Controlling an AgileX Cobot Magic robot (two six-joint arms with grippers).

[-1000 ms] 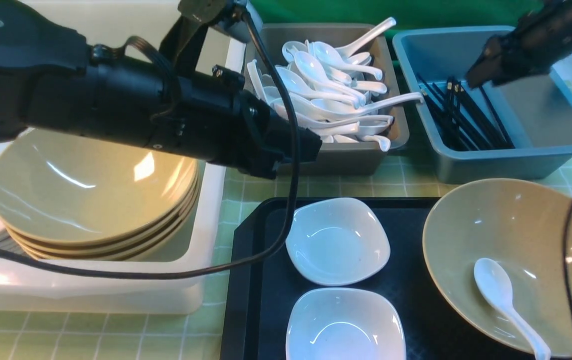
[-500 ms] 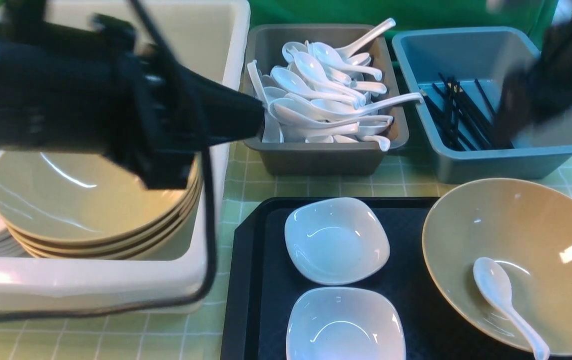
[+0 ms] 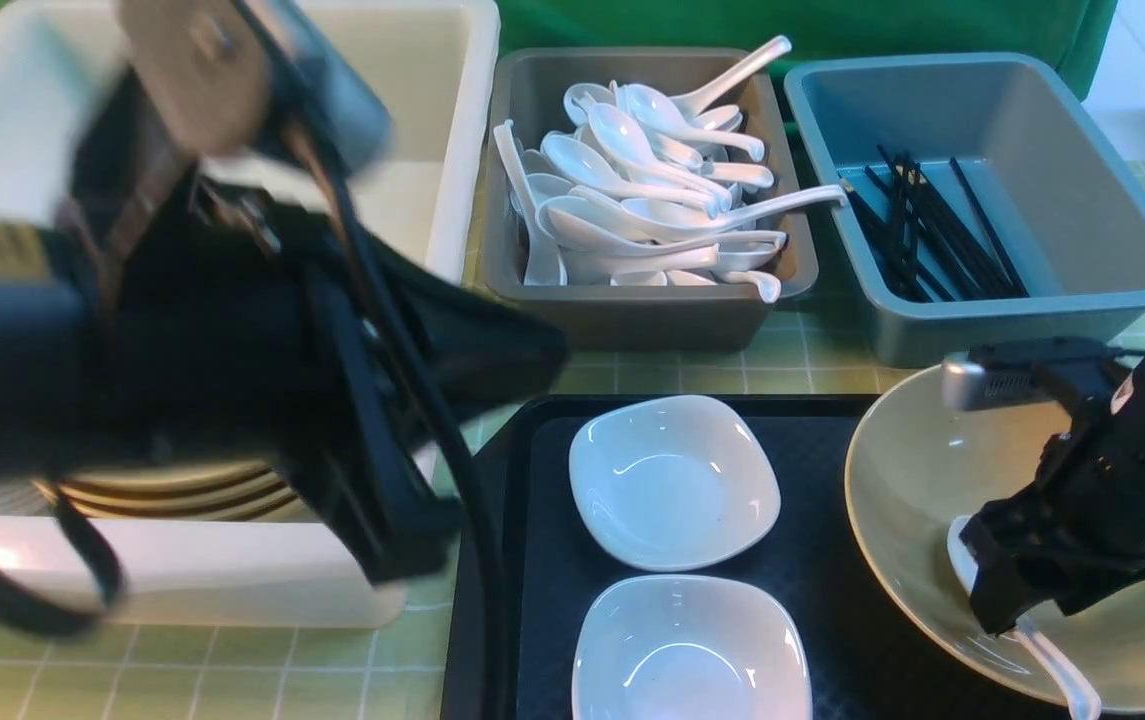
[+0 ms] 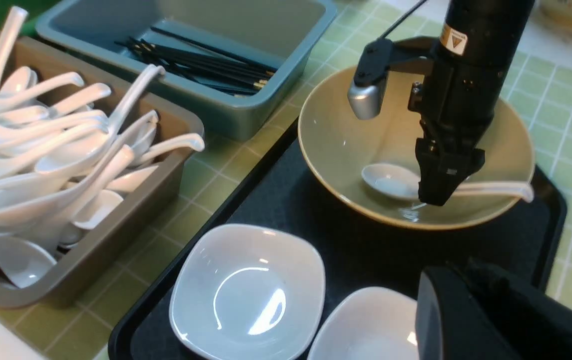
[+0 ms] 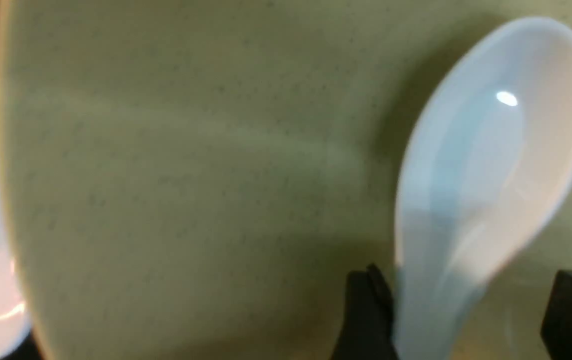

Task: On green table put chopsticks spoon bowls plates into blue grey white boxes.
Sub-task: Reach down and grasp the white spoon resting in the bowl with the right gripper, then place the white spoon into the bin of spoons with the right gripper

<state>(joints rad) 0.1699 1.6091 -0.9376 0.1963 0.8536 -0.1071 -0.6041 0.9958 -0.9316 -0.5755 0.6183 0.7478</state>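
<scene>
At far left the big white box [image 3: 447, 120] holds stacked tan bowls [image 3: 172, 490], glossy and shallow. The left gripper [image 3: 517, 362] is a black blur before it; it is shut and empty. The grey box [image 3: 632, 320] is heaped with glazed white spoons [image 3: 632, 200]; the blue box [image 3: 992, 330] holds thin black chopsticks [image 3: 922, 235]. On the checked green table [image 3: 712, 375] a textured black tray [image 3: 822, 600] carries two rounded-square white plates [image 3: 674, 482] and a wide tan bowl [image 3: 912, 480]. In that bowl lies a spoon [image 5: 490, 160], its neck between the parted fingers [image 5: 365, 315] of the right gripper [image 3: 1022, 608], touching one and clear of the other.
</scene>
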